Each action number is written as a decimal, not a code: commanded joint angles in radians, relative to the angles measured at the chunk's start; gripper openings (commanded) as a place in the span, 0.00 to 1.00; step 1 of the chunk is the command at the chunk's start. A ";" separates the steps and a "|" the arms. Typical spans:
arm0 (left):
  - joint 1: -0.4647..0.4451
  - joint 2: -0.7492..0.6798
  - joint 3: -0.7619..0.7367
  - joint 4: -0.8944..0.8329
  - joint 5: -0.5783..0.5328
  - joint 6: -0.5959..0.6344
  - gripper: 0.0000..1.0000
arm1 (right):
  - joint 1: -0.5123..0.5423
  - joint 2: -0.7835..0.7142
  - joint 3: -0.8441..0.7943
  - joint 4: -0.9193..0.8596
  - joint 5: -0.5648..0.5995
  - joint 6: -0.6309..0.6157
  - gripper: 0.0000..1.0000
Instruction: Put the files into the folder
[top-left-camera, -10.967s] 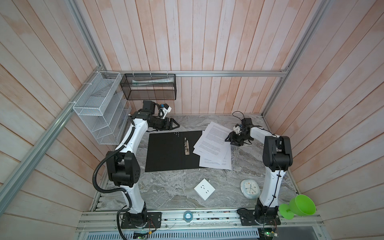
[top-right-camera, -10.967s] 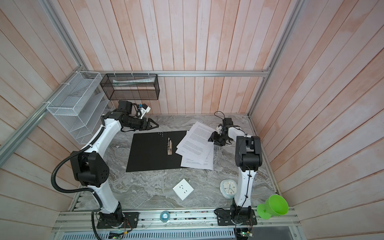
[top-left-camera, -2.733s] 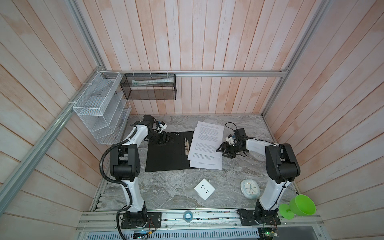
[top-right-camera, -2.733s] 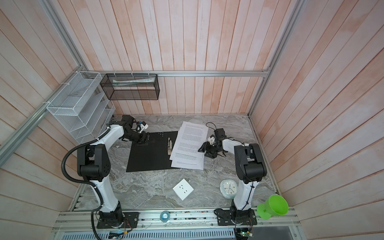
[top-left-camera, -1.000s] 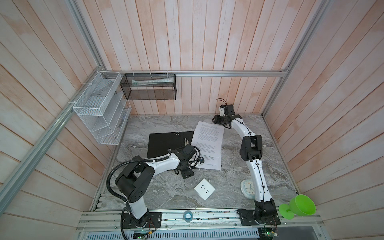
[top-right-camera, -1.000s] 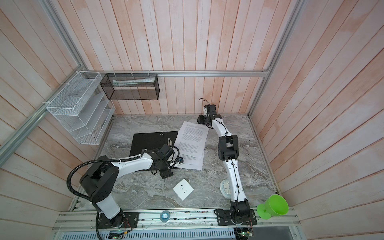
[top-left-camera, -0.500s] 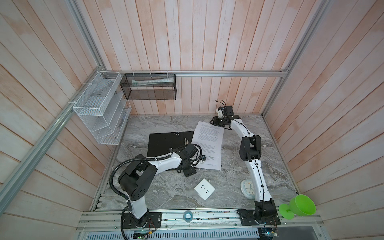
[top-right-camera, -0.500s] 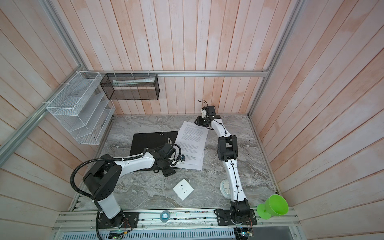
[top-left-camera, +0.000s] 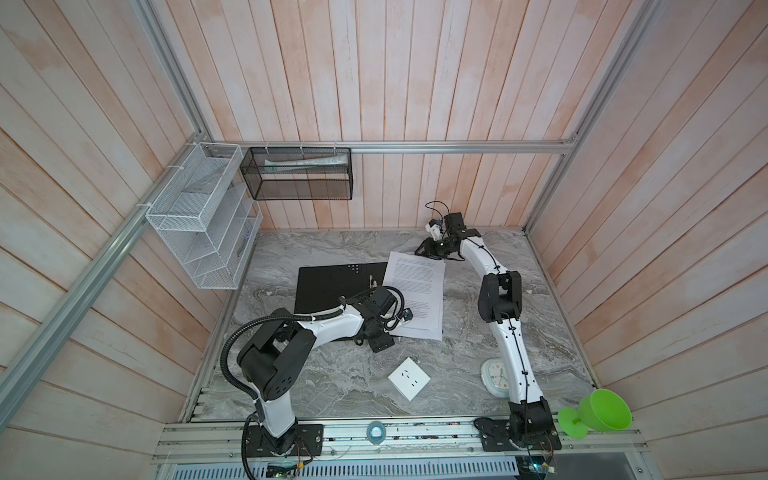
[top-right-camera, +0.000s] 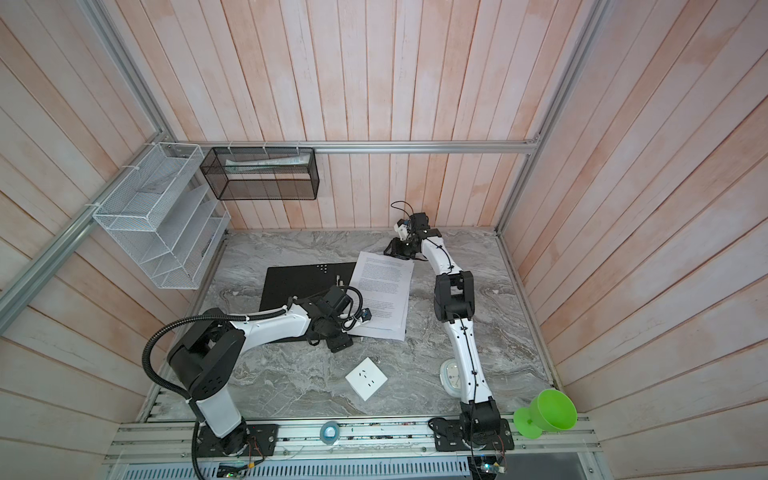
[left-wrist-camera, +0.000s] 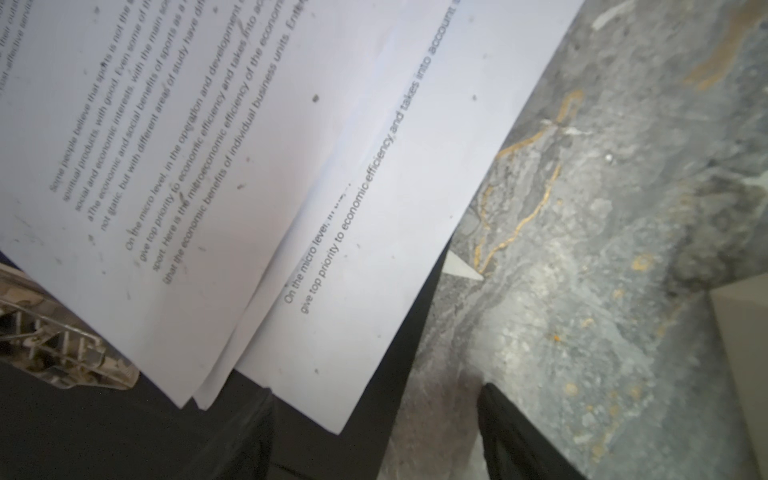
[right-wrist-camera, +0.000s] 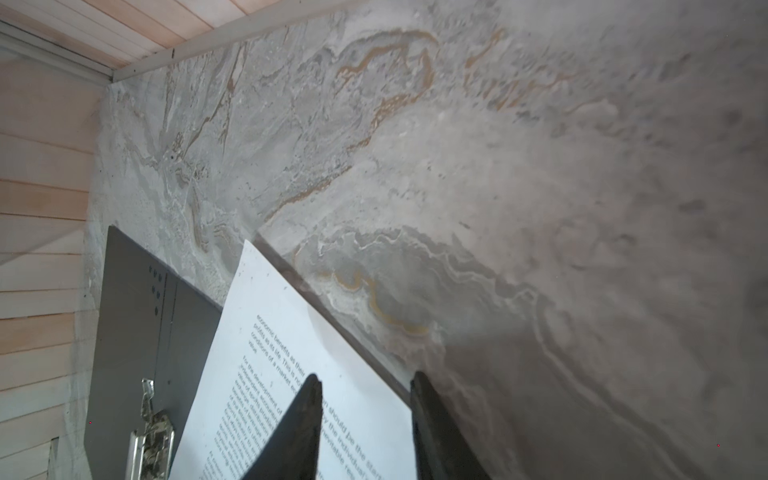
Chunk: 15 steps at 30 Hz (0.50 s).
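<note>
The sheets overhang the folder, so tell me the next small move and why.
Probably close the jaws of the right gripper on the far edge of the files and slide them onto the folder: they overhang its far edge, and the jaws straddle the sheet edge, apart.

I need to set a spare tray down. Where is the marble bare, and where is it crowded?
Bare: the back strip between folder and rear wall; the front left, beside the socket plate; right of the right arm. Crowded: the middle, where files overlap the folder.
</note>
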 joint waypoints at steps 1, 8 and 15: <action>-0.004 0.024 0.011 -0.008 -0.015 -0.012 0.78 | 0.020 -0.014 -0.015 -0.146 -0.029 -0.061 0.38; -0.005 0.019 0.011 -0.017 -0.001 -0.022 0.78 | 0.042 -0.057 -0.039 -0.161 0.004 -0.084 0.37; -0.004 0.014 0.008 -0.022 -0.009 -0.026 0.78 | 0.053 -0.095 -0.032 -0.161 0.008 -0.079 0.41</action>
